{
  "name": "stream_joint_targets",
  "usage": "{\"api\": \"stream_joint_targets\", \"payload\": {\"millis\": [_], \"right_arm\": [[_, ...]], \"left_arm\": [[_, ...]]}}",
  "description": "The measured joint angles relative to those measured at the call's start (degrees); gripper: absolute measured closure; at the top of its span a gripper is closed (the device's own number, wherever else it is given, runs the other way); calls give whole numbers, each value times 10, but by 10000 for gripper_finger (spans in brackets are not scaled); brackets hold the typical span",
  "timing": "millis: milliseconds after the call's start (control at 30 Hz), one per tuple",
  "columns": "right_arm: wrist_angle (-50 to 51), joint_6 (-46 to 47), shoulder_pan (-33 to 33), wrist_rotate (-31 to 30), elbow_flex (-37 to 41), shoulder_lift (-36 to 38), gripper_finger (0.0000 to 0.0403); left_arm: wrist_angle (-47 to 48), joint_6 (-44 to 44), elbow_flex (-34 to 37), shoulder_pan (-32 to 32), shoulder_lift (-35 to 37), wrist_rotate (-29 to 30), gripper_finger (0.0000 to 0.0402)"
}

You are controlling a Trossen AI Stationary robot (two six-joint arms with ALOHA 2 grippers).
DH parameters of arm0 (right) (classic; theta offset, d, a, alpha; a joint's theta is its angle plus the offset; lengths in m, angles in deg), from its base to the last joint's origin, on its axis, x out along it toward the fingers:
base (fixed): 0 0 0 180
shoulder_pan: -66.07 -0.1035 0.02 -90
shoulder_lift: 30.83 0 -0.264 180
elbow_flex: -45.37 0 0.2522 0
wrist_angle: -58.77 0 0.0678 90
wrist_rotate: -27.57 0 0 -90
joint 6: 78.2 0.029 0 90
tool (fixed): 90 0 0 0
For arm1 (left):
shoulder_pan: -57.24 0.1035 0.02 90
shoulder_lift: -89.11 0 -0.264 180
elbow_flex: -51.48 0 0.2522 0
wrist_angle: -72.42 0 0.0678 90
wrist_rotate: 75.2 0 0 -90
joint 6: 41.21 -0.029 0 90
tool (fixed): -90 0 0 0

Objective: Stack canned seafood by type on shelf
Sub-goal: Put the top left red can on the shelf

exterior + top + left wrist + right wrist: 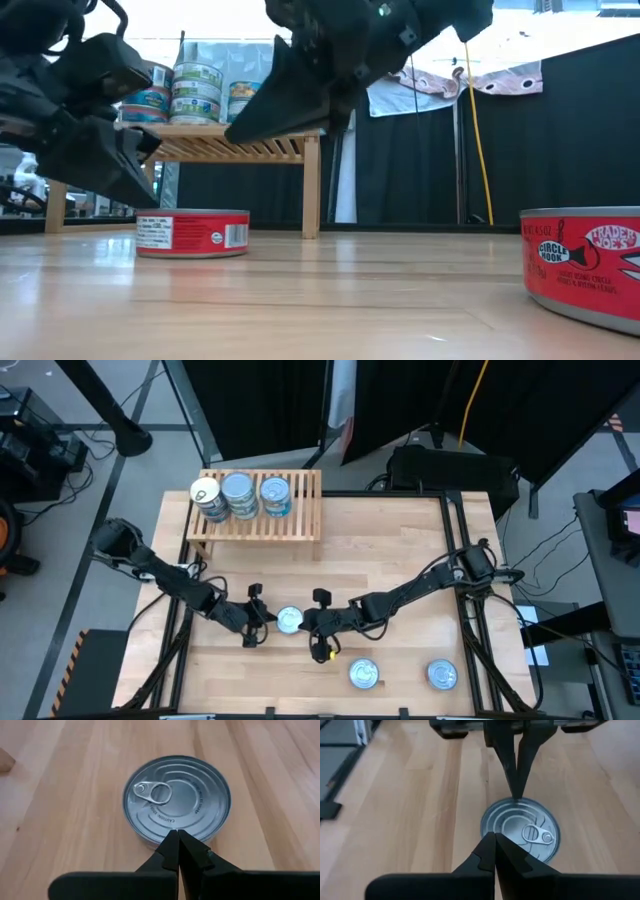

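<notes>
From above, the left gripper (262, 618) and the right gripper (313, 622) meet over a flat round tin (289, 621) on the pale plank table (400, 540), one on either side of it, both with fingers pressed together and gripping nothing. Beyond them the slatted wooden shelf (300, 520) carries three stacks of cans (240, 496); two loose tins (364, 675) lie near the right gripper, on the side away from the shelf. At table height, the tin's red paper label (192, 232) shows beneath the left gripper's dark wedge-shaped fingers (110, 165), and a second red tin (585, 262) sits close to the lens. From the left wrist, the ribbed silvery lid with its pull-ring (177, 800) lies just past the closed fingertips (176, 837). From the right wrist, its own fingertips (492, 840) cover the lid's near edge (520, 827), with the opposite gripper pointing down at the far rim.
</notes>
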Motion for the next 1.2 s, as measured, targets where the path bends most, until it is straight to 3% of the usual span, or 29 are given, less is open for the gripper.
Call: {"api": "stream_joint_targets", "payload": {"millis": [567,767,1067,1200], "right_arm": [[-10,-24,4,11,-2,-7,403],[-10,-28,4,7,-2,-7,397],[-11,7,3,-6,-54,-12,300],[-4,-49,-14,-6,-74,-34,245]], "left_arm": [[7,47,-1,-6,-31,0,398],[36,61,3,-23,-33,-26,398],[37,77,3,-31,-34,-12,398],[33,73,3,-31,-34,-10,398]]}}
